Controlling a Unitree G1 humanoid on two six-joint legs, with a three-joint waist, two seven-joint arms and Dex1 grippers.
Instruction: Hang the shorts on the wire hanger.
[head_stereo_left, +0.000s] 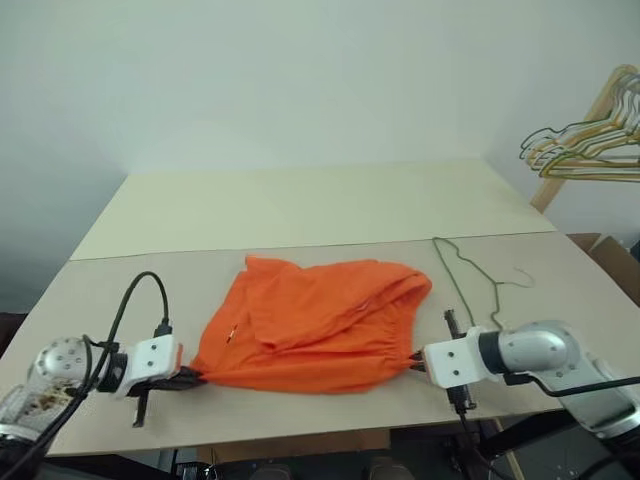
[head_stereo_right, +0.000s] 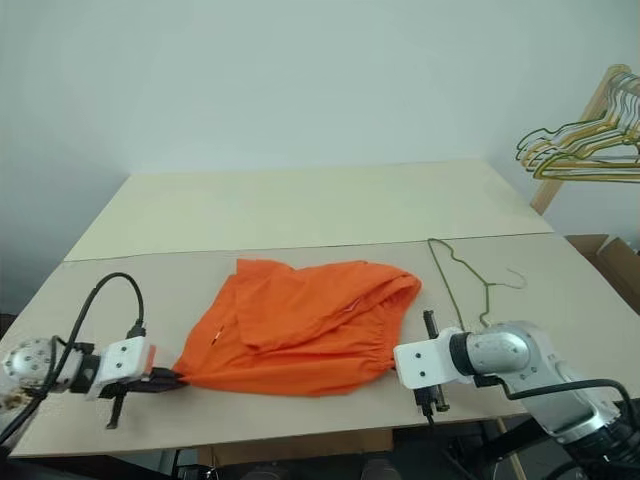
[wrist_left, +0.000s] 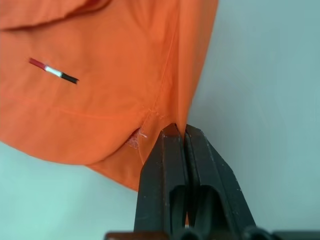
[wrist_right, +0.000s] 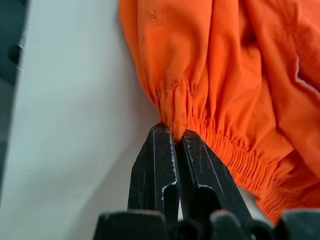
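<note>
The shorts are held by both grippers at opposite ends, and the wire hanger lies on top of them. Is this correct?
Not quite. Both the left gripper and the right gripper are shut on the shorts, but the wire hanger lies on the table beside them, as the left eye view shows.

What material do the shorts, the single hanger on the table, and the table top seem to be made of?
Shorts: thin woven cloth, matte orange; it folds softly, with stitched seams and a gathered elastic waistband.
Hanger: thin bent wire, dull grey-green, probably metal.
Table: smooth pale board, matte; perhaps laminate or painted wood, with a seam across.
</note>
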